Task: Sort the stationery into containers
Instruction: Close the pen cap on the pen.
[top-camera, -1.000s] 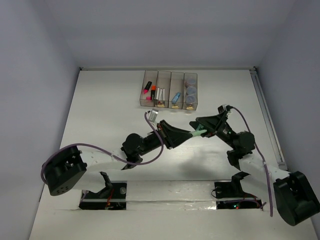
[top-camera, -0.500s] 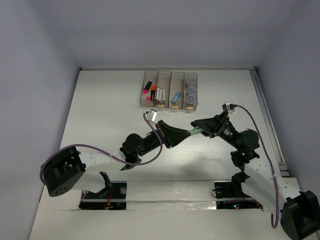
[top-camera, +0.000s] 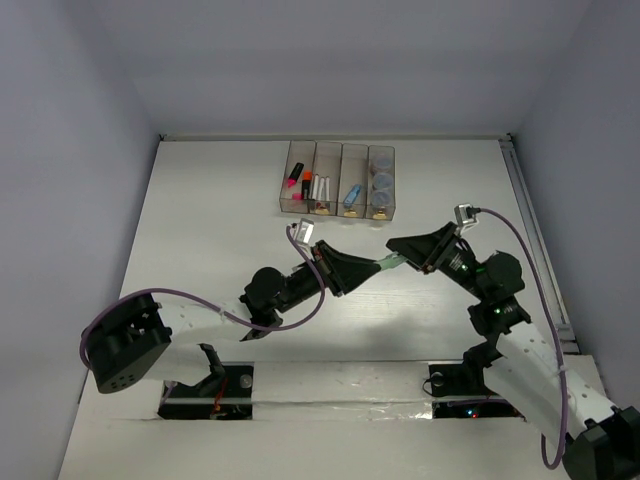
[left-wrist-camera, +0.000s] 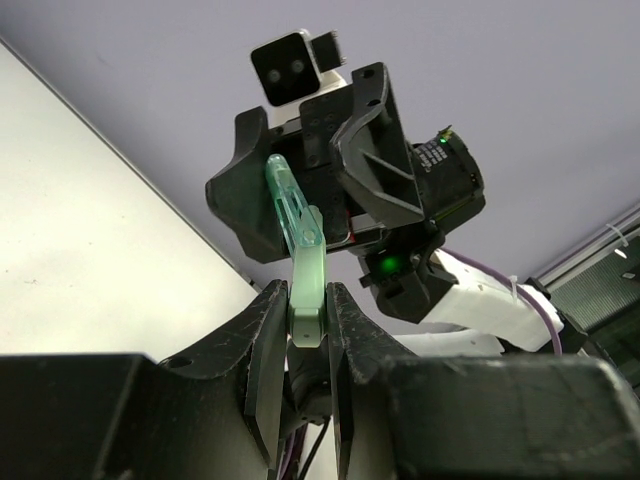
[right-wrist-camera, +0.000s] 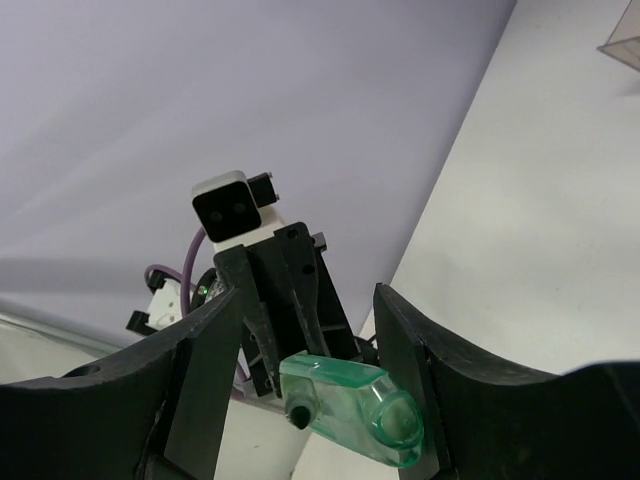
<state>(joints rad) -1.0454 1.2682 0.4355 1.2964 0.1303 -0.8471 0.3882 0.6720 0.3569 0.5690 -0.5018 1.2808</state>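
The left gripper (left-wrist-camera: 308, 300) has its two black fingers pressed flat against the lower end of a pale green marker (left-wrist-camera: 305, 262) of translucent plastic, holding it firmly. The marker sticks out past the fingertips along their line, with its clipped, clearer end leaning slightly to one side. From above, the left gripper (top-camera: 368, 270) reaches rightward over the white table (top-camera: 220, 220). The marker's (top-camera: 391, 264) long axis lies nearly level, and its free end points right and a little away from the arm bases, straight into the right gripper (top-camera: 407, 254). The right gripper (right-wrist-camera: 305, 325) faces back toward the left one with its fingers spread wide, one on each side of the marker's rounded green tip (right-wrist-camera: 352, 405). There is a clear gap on one side, and I cannot tell whether the other finger touches the tip. The marker hangs above the table between the two grippers. Farther out from both fingertips, away from the bases and a bit to the left, sits a row of four joined narrow bins (top-camera: 354, 160) of translucent brownish-grey plastic. They hold, from left to right, pink and orange highlighters (top-camera: 298, 182), three thin white pens (top-camera: 320, 188), a light blue marker (top-camera: 351, 196) and round grey-blue pots (top-camera: 381, 185).
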